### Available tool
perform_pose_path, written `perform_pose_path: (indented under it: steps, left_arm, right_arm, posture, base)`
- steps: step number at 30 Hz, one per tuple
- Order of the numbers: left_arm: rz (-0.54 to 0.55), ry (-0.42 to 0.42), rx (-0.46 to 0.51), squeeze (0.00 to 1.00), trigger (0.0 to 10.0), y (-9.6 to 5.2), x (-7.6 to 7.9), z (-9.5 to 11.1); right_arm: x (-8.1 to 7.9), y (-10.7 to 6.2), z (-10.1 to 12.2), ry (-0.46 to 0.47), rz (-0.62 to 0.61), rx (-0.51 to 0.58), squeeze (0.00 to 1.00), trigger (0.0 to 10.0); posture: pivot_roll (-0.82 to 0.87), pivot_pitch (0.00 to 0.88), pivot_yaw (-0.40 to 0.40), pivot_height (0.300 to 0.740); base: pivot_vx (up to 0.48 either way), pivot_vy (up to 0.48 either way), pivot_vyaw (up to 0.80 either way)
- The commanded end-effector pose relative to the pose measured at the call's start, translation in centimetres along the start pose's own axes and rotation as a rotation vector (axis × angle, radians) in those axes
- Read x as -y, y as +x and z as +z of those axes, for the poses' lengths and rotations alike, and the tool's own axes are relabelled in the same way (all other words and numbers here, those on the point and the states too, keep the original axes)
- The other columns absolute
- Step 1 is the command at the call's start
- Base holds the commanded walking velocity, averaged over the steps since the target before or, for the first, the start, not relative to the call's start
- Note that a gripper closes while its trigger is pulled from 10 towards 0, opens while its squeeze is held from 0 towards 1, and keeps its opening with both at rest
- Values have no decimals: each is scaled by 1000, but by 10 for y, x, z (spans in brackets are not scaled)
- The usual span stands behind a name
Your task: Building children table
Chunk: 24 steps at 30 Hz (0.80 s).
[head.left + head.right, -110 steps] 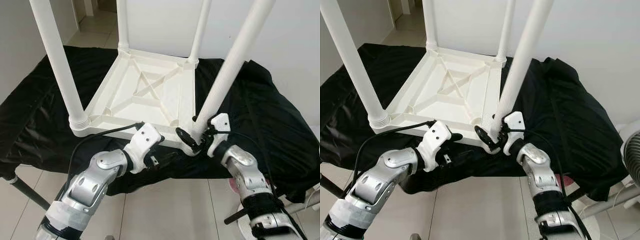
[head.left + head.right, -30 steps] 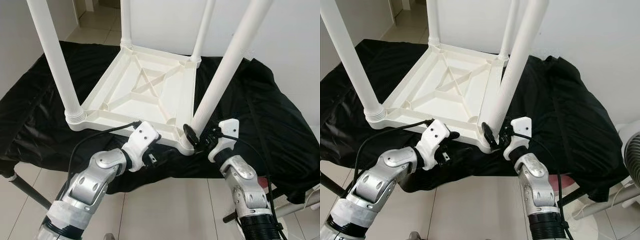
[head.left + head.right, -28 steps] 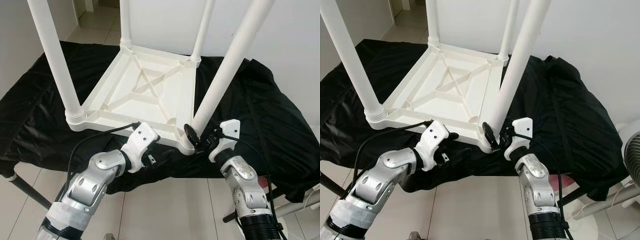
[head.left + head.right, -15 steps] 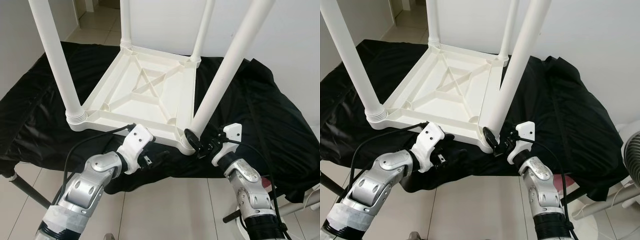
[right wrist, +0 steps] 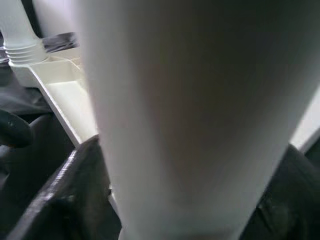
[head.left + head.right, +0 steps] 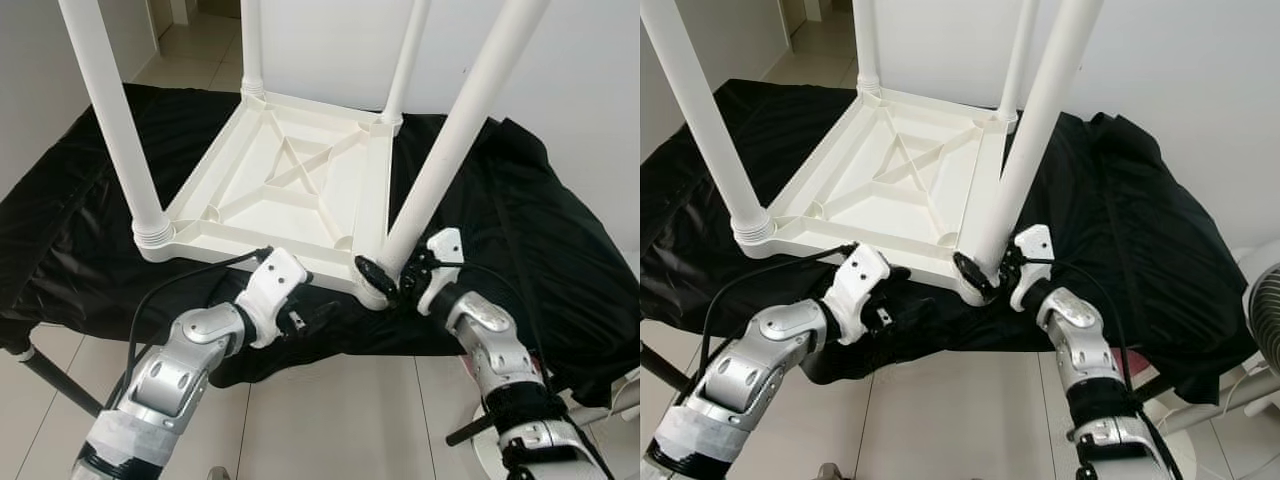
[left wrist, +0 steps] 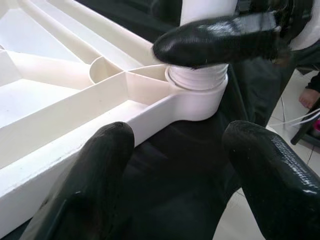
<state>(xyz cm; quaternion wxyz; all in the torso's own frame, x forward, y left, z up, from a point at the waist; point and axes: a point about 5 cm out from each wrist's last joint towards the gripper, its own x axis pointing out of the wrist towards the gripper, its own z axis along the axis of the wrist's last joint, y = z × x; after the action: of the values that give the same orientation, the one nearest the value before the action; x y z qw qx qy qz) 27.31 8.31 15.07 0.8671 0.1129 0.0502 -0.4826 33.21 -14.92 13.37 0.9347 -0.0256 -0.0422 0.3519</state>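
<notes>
White plastic children table (image 6: pixel 300 190) is seen upside down on a surface covered with a black cloth (image 6: pixel 540 240), its ribbed underside turned up and its four legs pointing upward. The near right leg (image 6: pixel 450 140) is seated in the corner socket (image 7: pixel 197 92) at the front right corner of the table, close to the edge of the cloth. The near left leg (image 6: pixel 115 130) stands in the front left corner, and the two far legs rise at the back corners.

The right gripper (image 6: pixel 395 275) is placed at the bottom of the near right leg, just above the socket. Its fingers (image 7: pixel 220 40) are open around the leg, one on each side; in the right wrist view the leg is seen very close between the two dark fingers, and the image is blurred there.

The left gripper (image 6: pixel 310 315) is held low in front of the table's near edge, just beside the front right corner. Its fingers (image 7: pixel 100 170) are spread wide and nothing is held between them; in the left wrist view only the black cloth and the rim of the table are seen in the gap. The fingers seem near the rim, but whether they touch it cannot be told.

A tiled floor (image 6: pixel 330 420) is visible under the arms.
</notes>
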Motion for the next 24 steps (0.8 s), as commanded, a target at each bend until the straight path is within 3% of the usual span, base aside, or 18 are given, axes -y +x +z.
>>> perform_pose_path:
  steps: [1,9,10,11,12,18,24]
  left_arm:
    - [-3,9,10,0,10000,2,3,1]
    - [3,5,17,0,10000,3,3,2]
    - [1,4,17,0,10000,3,4,2]
    - [-1,3,16,0,10000,3,4,1]
    - [-3,2,16,0,10000,3,4,1]
    - [-3,4,15,0,10000,4,4,1]
    - [-8,1,11,0,10000,2,5,0]
  right_arm:
    - [-1,2,-4,-12,25,-16,0,235]
    - [1,2,-9,-23,57,-27,0,0]
    - [1,1,-9,-25,55,-27,0,3490]
    - [2,1,-9,-25,49,-26,0,3490]
    - [2,0,-9,-20,42,-22,0,10000]
    - [2,-1,-9,-7,26,-5,0,10000]
    - [-1,-3,-10,-6,-83,0,0,10000]
  posture:
    - [17,39,-92,740]
    - [13,46,-100,740]
    - [10,47,-99,740]
    - [10,47,-99,740]
    - [10,47,-99,740]
    - [11,49,-96,740]
    - [13,51,-100,740]
  base:
    - [0,0,0]
    - [0,0,0]
    - [0,0,0]
    - [0,0,0]
    - [0,0,0]
    - [0,0,0]
    - [0,0,0]
